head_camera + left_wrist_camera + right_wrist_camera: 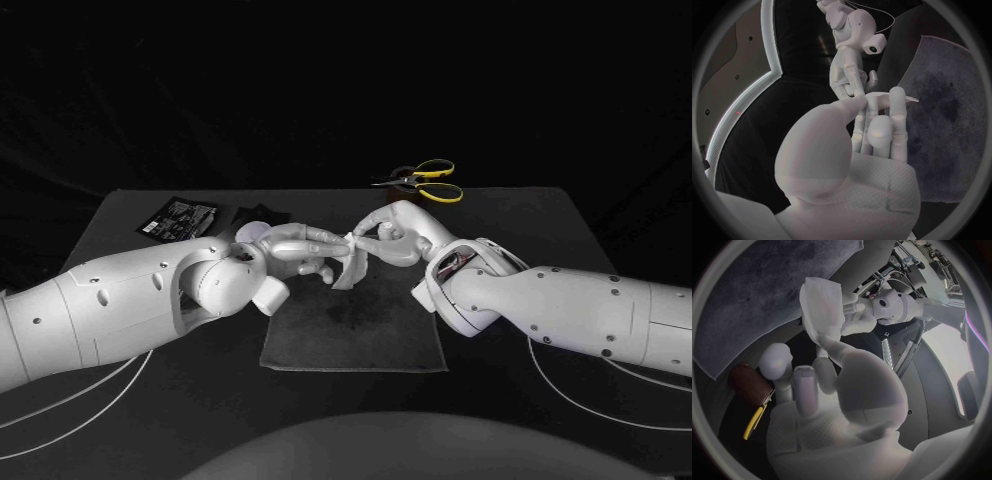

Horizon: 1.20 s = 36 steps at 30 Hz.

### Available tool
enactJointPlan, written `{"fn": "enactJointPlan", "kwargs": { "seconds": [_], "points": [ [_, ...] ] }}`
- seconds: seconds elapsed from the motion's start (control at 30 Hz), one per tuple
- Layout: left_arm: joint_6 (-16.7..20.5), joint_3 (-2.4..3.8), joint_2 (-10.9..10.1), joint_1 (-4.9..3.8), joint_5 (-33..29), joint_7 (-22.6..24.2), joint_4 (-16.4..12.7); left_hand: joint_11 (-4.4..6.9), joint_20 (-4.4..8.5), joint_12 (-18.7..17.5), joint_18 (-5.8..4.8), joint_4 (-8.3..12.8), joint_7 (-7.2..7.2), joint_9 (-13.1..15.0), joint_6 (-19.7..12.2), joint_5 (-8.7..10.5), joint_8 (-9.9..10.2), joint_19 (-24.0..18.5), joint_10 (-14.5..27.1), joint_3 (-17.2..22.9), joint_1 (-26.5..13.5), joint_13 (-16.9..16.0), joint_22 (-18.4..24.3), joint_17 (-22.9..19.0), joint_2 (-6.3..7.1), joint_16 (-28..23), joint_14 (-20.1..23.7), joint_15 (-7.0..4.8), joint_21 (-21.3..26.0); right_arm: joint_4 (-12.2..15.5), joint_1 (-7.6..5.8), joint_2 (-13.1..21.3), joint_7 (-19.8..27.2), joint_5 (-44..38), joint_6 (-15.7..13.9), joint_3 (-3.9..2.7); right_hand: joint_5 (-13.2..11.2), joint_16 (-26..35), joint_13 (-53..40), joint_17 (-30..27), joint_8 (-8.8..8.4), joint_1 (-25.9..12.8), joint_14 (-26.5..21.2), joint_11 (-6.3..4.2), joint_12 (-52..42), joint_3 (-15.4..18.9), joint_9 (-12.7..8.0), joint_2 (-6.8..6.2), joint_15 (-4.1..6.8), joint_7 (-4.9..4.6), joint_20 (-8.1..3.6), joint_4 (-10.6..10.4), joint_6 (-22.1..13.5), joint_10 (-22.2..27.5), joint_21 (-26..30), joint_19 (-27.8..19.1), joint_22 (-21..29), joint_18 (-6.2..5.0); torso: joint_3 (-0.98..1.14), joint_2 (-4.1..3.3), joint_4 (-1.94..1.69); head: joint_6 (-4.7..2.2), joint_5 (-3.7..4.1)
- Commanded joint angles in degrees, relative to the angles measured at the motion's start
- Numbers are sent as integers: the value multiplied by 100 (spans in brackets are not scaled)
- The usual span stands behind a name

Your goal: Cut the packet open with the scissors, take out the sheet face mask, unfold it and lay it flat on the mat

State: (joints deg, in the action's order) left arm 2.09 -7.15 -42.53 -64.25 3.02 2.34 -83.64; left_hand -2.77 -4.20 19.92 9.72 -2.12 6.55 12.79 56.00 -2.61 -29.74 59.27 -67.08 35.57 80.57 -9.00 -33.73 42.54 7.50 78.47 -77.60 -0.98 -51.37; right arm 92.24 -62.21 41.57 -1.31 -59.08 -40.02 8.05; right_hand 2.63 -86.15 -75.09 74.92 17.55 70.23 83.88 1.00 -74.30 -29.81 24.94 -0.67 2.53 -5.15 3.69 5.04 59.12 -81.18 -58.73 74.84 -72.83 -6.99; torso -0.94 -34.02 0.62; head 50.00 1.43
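The black table spans the head view, and a dark grey mat lies on its middle, nearer the robot. The mat's surface looks mottled and faintly stained in the left wrist view.

Both white arms reach inward and meet above the mat's far end. The left hand has its thumb pressed against a fingertip, pinching the upper part of the sheet face mask. Its other fingers are bent below the pinch. The right hand comes at the mask from the opposite side. Its thumb tip touches the sheet's lower corner in the right wrist view and seems to pinch it against a finger hidden behind, while the remaining fingers stand apart from each other and off the sheet.

The mask is out of its wrapper and not laid flat. It is a white, slightly translucent sheet, folded on itself into a narrow, creased strip that hangs between the two hands over the mat's far end.

The packet, black with pale print, lies flat at the table's far left, well apart from the hands. The scissors, with yellow handles, rest at the far edge of the table, beyond the right hand and untouched.
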Motion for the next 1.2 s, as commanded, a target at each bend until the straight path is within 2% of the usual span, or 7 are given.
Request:
{"fn": "enactJointPlan", "kwargs": {
  "seconds": [0.03,0.27,0.47,0.73,0.77,0.9,1.2],
  "points": [
    [-119,4,5,-7,-26,-8,-19,3,-11,23,80,32,5,283,25,-24,-21,-33,-14,-10,-23,-2,-6,-6,-34,-18,8,-23,-24,10,2,1,290,110,-270,-3,15,-32,-221,744,61,7,446,-46,-73,-10,41,99,49,18,-22,-55,39,-98,-44,29,-13,38,1,3,2,0,-1],
    [-54,4,2,-7,-26,-4,-24,-53,-34,-32,70,27,58,296,-118,-23,25,-47,109,-58,-108,22,-10,-8,-48,-20,8,18,-16,9,2,15,303,116,-239,-3,16,-35,-248,749,84,16,448,-57,-103,-32,51,111,59,30,-32,-50,47,-119,-48,33,-17,39,1,6,4,0,-7],
    [-62,4,-4,-7,-26,36,-29,-196,-155,-14,54,-201,201,155,-693,-25,394,-126,366,-513,-554,22,58,-127,293,-37,87,155,120,16,2,30,291,115,-197,-3,16,-39,-268,758,99,26,450,-63,-126,-49,57,115,65,35,-39,-39,49,-133,-54,36,-22,41,1,4,3,0,-2],
    [-133,5,-15,-7,-26,152,-35,-317,-294,106,65,-613,302,102,-970,-25,500,-181,927,-1321,-926,-21,206,-731,721,-152,475,276,373,32,2,43,286,111,-139,-3,15,-41,-276,762,109,34,451,-66,-135,-62,61,119,69,37,-44,-32,52,-140,-56,38,-25,42,-3,1,2,0,-2],
    [-128,6,-18,-7,-26,172,-35,-336,-315,169,67,-712,313,108,-998,-21,480,-178,1025,-1539,-932,-43,229,-766,708,-142,532,291,412,33,2,45,288,110,-131,-3,15,-41,-276,762,109,34,451,-66,-135,-62,61,119,69,37,-44,-32,52,-140,-56,38,-25,42,-3,1,2,0,-2],
    [-87,8,-25,-6,-26,241,-33,-336,-341,730,80,-1418,294,157,-986,-24,226,-108,1376,-3124,-377,-191,311,-926,242,-30,687,303,549,37,2,47,284,98,-93,-3,15,-43,-280,767,112,37,452,-67,-139,-67,63,120,70,38,-46,-29,52,-143,-56,38,-25,42,-2,2,3,0,3],
    [-47,10,-12,-6,-26,194,-41,-276,-312,1053,80,-1477,224,168,-811,-21,21,-72,1439,-3791,-486,-221,325,-978,-107,21,684,263,587,50,2,38,270,72,-32,-3,15,-43,-280,767,112,37,452,-67,-139,-67,63,120,70,38,-46,-29,52,-143,-56,38,-25,42,2,4,0,0,-11]
  ]
}}
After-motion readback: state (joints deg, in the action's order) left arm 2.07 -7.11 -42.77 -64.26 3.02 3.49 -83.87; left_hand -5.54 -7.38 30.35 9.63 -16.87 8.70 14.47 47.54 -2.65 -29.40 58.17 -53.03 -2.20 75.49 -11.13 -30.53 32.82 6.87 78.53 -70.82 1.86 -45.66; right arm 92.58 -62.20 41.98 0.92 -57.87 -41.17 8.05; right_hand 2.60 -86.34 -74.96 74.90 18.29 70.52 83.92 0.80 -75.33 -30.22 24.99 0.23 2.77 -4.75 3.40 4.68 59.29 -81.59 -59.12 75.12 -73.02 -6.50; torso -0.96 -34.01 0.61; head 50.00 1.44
